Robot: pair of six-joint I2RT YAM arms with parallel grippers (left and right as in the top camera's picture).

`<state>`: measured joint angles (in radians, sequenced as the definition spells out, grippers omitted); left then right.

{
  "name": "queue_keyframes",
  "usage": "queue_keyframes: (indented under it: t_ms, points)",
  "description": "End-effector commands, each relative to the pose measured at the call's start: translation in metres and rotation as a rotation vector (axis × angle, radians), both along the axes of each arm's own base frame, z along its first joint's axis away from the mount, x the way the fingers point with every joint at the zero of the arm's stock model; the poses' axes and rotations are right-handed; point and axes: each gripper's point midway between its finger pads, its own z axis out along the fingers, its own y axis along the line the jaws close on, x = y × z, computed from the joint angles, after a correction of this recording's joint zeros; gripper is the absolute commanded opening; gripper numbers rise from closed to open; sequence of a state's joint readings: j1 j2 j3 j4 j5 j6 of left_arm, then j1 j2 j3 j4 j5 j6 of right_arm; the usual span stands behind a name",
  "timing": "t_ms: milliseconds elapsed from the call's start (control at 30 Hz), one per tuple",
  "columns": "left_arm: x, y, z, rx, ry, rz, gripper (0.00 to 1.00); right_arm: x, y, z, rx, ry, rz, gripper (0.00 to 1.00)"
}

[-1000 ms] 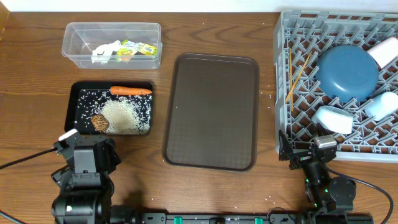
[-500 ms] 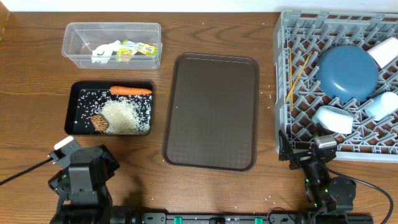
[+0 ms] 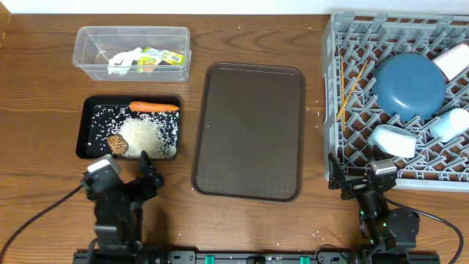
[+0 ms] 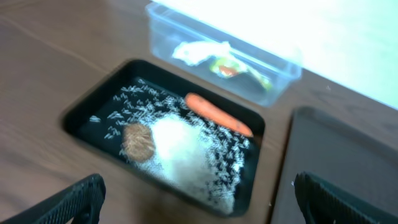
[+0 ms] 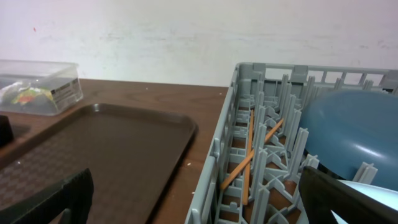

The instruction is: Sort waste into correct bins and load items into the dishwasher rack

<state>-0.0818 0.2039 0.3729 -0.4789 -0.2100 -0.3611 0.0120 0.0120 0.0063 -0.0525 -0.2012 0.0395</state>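
The left hand (image 3: 124,167) moves well above the brown wooden worktop (image 3: 44,88) with its jaws spread wide and nothing between them. Just ahead of it lies the shallow black rectangular tray (image 3: 82,132), holding a heap of white rice grains (image 3: 146,136), a small brown food lump (image 3: 117,144) nearest the hand, and an orange carrot (image 3: 154,107) along the far side. Beyond the tray stands the clear rectangular plastic tub (image 3: 80,44) with crumpled white paper (image 3: 124,60) and yellow-green wrappers (image 3: 163,56) inside. Ahead and to the right of this hand lies the larger brown serving tray (image 3: 249,132).

The right hand (image 3: 359,180) is also wide and holds nothing, at the near edge of the large grey plastic lattice rack (image 3: 344,44). In the rack ahead of it are a small light blue bowl (image 3: 392,139) closest, wooden chopsticks (image 3: 346,92) ahead to the left, a large dark blue dish (image 3: 410,84) further on, and a light blue cup (image 3: 448,125) and white cup (image 3: 452,60) off to the right.
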Motion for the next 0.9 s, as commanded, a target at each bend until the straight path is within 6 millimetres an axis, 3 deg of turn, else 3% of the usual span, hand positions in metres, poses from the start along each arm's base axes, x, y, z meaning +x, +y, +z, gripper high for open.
queue_keyframes:
  t_ms: [0, 200, 433, 867]
  points:
    - [0.007, -0.019, -0.02, -0.024, -0.035, -0.106, 0.98, 0.0, -0.005, 0.0, -0.019, -0.005, -0.021, 0.99]
    - [0.016, -0.023, -0.051, -0.034, -0.096, -0.124, 0.98, 0.0, -0.004, 0.0, -0.019, -0.004, -0.02, 0.99]
    - [0.018, -0.023, -0.048, 0.022, -0.118, -0.146, 0.98, 0.0, -0.004, 0.0, -0.019, -0.004, -0.02, 0.99]
    - [0.029, -0.036, 0.008, 0.02, -0.416, -0.224, 0.98, 0.0, -0.004, 0.0, -0.019, -0.004, -0.02, 0.99]
